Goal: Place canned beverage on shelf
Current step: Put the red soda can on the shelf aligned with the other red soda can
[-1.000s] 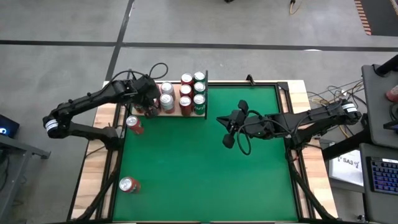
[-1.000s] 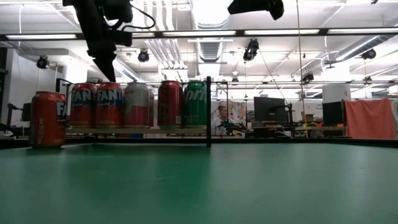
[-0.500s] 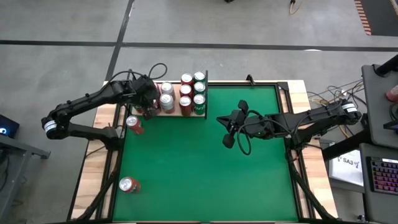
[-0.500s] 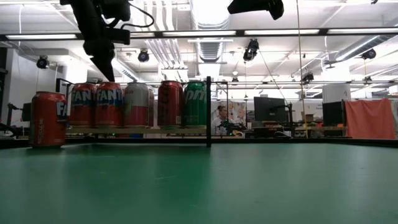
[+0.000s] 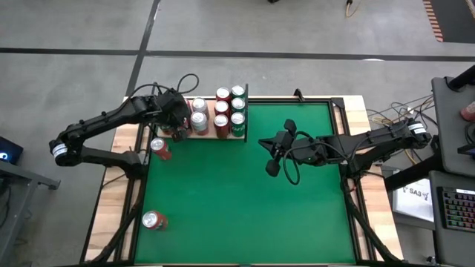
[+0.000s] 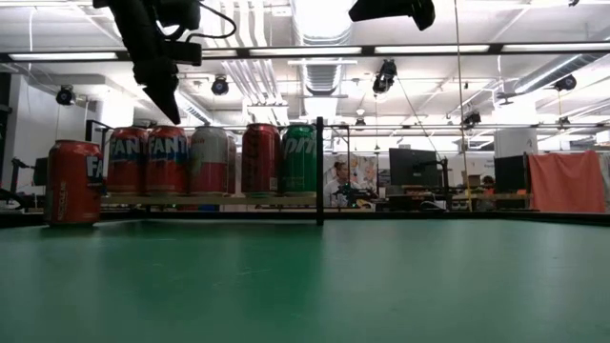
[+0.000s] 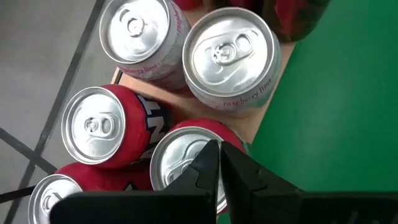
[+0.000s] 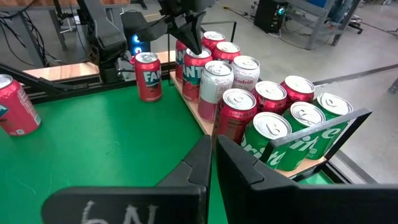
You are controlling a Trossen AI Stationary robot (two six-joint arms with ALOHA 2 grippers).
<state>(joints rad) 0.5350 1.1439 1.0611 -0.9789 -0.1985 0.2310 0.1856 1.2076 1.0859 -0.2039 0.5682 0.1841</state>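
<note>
A: Left tool (image 5: 180, 123) pressed together, nothing pinched, hanging over the near-left corner of the shelf (image 5: 223, 136), just above a red Fanta can (image 7: 180, 155) standing there. Right tool (image 5: 272, 154) pressed together too, empty, parked high over the middle of the counter (image 5: 245, 200).

B: Largest to smallest, then. Green counter, with the pale wood shelf at its far edge, left of centre. On the shelf: red Fanta cans at the left end, silver cans (image 5: 199, 121) next, dark red cans (image 5: 222, 108), then green Sprite cans (image 5: 237, 119) by the black upright rod (image 6: 319, 171).

A: Off the shelf, on the felt: one red Fanta can (image 5: 159, 149) just beside the shelf's left end, another can (image 5: 154, 220) well apart, near the front left corner.

B: Step in hand, probably: a placement finished, tool clear of the row. Next move likely calls for swinging to the nearer loose can, spreading the tool, gripping it upright.

A: Little free shelf visible, so careful lowering needed beside standing neighbours.
</note>
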